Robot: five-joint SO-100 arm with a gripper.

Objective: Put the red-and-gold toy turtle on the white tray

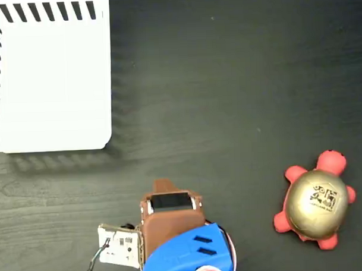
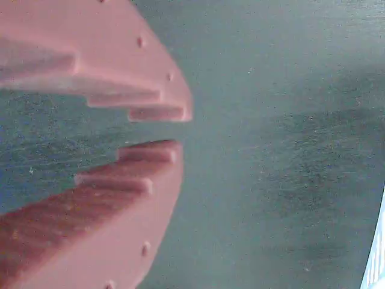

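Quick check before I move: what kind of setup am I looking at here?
Likely a lab tabletop test rig: a bare dark wood-grain table, a striped white tray, a toy turtle, and the gripper empty, jaws slightly apart.

1. in the fixed view the dark table [image 1: 226,80] lies bare across its whole middle and upper right, so a gripper could cross there freely.
2. the white tray [image 1: 54,80] fills the upper left corner; it lies flat and low, with nothing on the part that shows.
3. the red-and-gold toy turtle [image 1: 316,201] sits alone at the lower right, well apart from the tray, with open table on every visible side.
4. the arm [image 1: 172,237] takes up the bottom centre, between tray and turtle.
5. in the wrist view the gripper [image 2: 174,131] has a narrow gap between its tips, and bare table shows ahead of them, with a sliver of the white tray at the lower right edge.
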